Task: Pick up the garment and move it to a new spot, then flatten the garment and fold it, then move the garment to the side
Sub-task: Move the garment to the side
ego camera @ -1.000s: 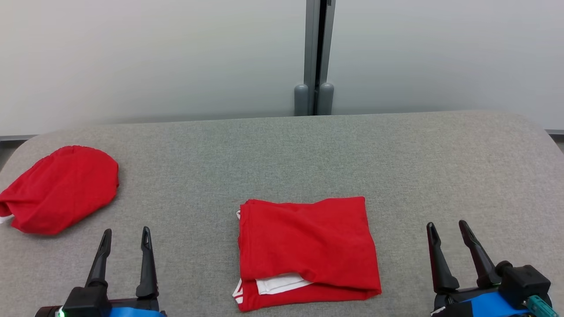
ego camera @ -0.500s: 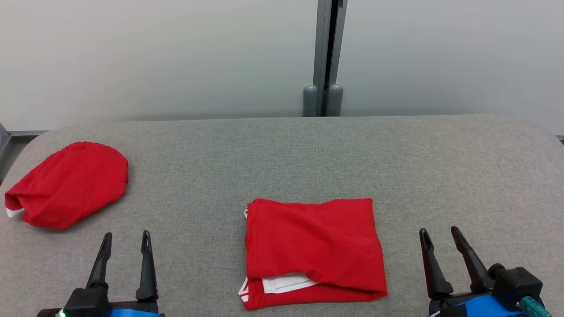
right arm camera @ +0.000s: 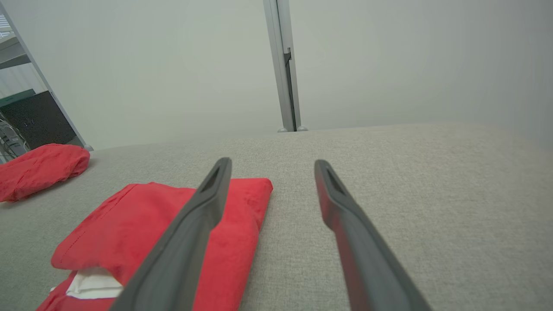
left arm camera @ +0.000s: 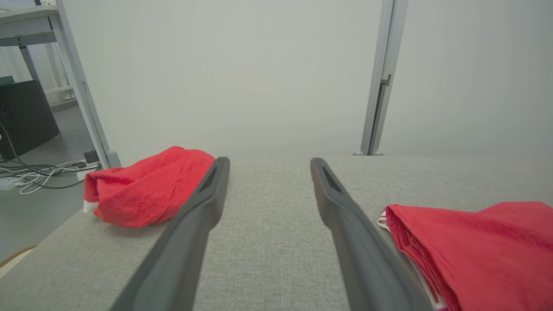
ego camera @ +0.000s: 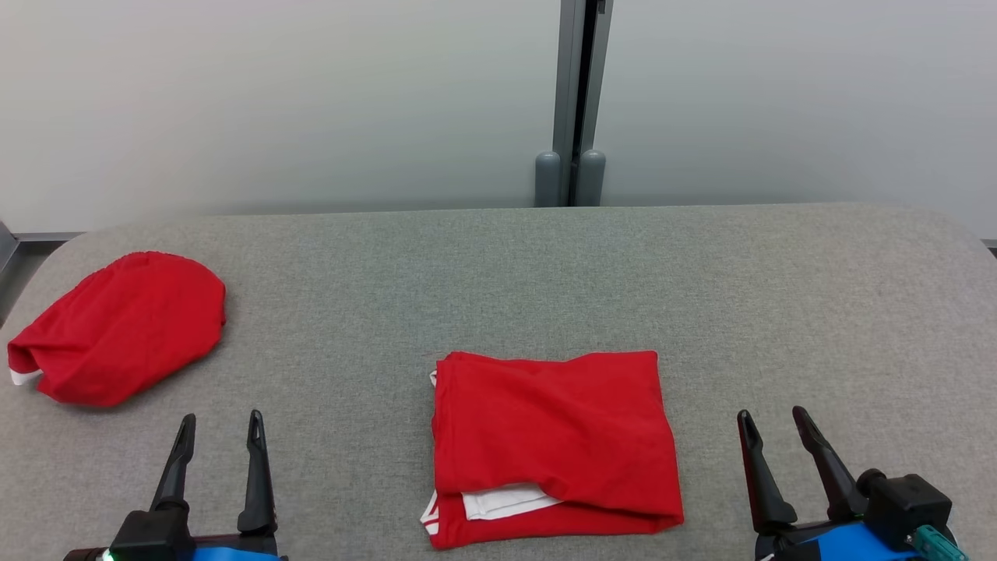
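**Head view.** Left pincer (ego camera: pixel 220 421) and right pincer (ego camera: pixel 773 417) both stand with jaws spread wide and hold nothing. They flank the folded garment (ego camera: pixel 553 444), one to its left and one to its right, each apart from it. The folded garment lies as a red, roughly square stack on the grey worktop (ego camera: pixel 498 265), with a white inner layer (ego camera: pixel 502 501) showing at its near edge. A second red bundle (ego camera: pixel 121 327) sits loosely heaped well to the left of the folded garment, by the worktop's rounded corner.

**Progress, as judged.** Relocating, flattening and folding appear complete. The last step, moving the folded garment to the side, looks not yet begun, since no jaw touches the cloth.

**Differences between views.** The left wrist view adds the folded garment's stacked left edge, plus cables (left arm camera: pixel 39 170) on the floor beyond the bundle. The right wrist view shows the folded garment's right edge lying just beside that pincer's left finger.
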Robot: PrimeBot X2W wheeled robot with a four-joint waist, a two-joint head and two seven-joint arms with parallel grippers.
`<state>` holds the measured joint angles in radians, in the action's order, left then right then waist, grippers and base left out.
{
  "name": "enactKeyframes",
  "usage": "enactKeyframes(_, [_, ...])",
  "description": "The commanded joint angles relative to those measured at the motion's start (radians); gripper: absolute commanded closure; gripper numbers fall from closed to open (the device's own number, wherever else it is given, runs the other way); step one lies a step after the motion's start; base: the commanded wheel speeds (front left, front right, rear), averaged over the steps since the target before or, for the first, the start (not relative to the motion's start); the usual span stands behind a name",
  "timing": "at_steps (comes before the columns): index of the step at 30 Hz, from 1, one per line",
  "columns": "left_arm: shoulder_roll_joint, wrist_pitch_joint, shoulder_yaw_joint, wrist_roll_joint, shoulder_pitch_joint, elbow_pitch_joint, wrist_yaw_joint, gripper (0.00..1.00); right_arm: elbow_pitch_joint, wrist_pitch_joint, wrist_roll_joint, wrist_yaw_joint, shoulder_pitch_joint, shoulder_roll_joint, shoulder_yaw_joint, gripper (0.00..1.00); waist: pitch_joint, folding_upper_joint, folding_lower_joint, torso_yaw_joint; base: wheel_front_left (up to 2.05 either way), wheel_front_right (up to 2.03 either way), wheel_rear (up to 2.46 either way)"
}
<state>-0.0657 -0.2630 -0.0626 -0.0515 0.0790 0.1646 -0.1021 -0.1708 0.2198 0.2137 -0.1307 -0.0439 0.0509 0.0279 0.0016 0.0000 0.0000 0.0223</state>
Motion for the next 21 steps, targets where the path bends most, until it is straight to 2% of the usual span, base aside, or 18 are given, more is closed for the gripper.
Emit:
enactKeyframes(1, [-0.006, -0.002, -0.005, -0.004, -0.012, 0.001, 0.005, 0.0, -0.003, -0.003, 0.001, 0.0, 0.004, 0.0, 0.003, 0.0, 0.0, 0.0, 0.0, -0.002, 0.0, 0.0, 0.0])
enactKeyframes(10, [-0.006, -0.002, -0.005, -0.008, -0.012, -0.002, 0.005, 0.0, -0.01, -0.005, -0.011, 0.0, 0.04, 0.0, 0.011, 0.0, 0.004, 0.0, 0.0, -0.011, 0.0, 0.0, 0.0])
enactKeyframes(17, [-0.004, -0.002, 0.002, -0.008, -0.033, -0.002, 0.006, 0.0, -0.021, -0.041, -0.029, 0.0, 0.161, 0.0, 0.041, 0.0, 0.024, 0.0, 0.0, -0.005, 0.0, 0.0, 0.0])
enactKeyframes(21, [-0.003, -0.002, 0.014, -0.007, -0.057, -0.002, 0.002, 0.0, -0.081, -0.096, -0.049, 0.0, 0.256, 0.0, 0.065, 0.0, 0.052, 0.0, 0.0, 0.014, 0.0, 0.0, 0.0])
